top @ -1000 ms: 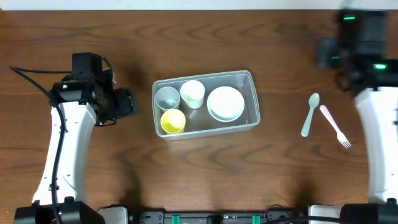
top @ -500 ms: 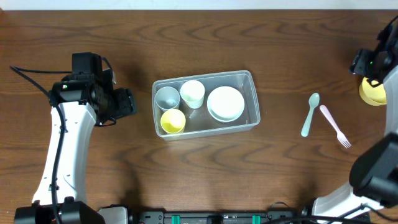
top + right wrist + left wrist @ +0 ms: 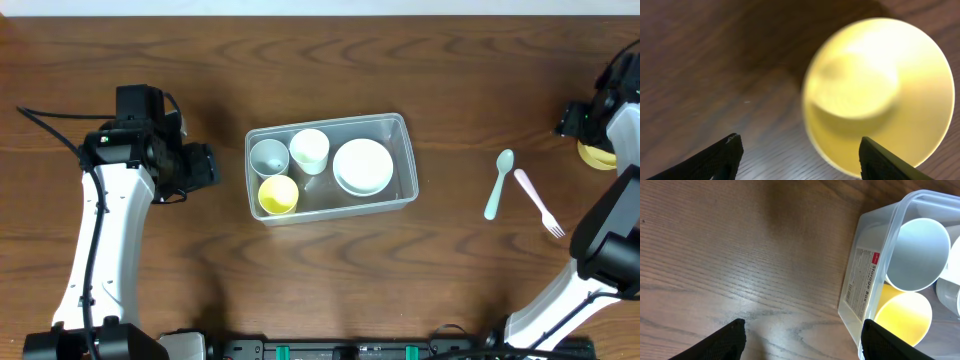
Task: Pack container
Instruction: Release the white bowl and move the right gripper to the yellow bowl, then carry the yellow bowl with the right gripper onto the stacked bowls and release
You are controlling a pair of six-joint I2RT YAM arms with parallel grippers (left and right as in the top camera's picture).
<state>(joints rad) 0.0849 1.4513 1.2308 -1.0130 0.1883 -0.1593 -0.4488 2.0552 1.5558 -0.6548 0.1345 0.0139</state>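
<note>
The clear container (image 3: 403,160) stands mid-table and holds a grey cup (image 3: 268,157), a white cup (image 3: 310,150), a yellow cup (image 3: 278,194) and a white bowl (image 3: 362,166). My left gripper (image 3: 802,341) is open over bare wood just left of the container (image 3: 867,282), with its right finger (image 3: 885,340) by the container's wall. At the table's right edge my right gripper (image 3: 800,161) is open above a yellow bowl (image 3: 880,95), which is blurred and lies ahead and to the right of the jaws. From overhead the right arm (image 3: 612,110) hides most of that bowl (image 3: 600,157).
A pale green spoon (image 3: 498,183) and a pink fork (image 3: 538,202) lie on the wood between the container and the yellow bowl. The left arm (image 3: 110,230) stretches along the table's left side.
The right arm has swung from the back right corner down over the yellow bowl at the right edge, and its jaws have widened a little. The left arm has not moved.
</note>
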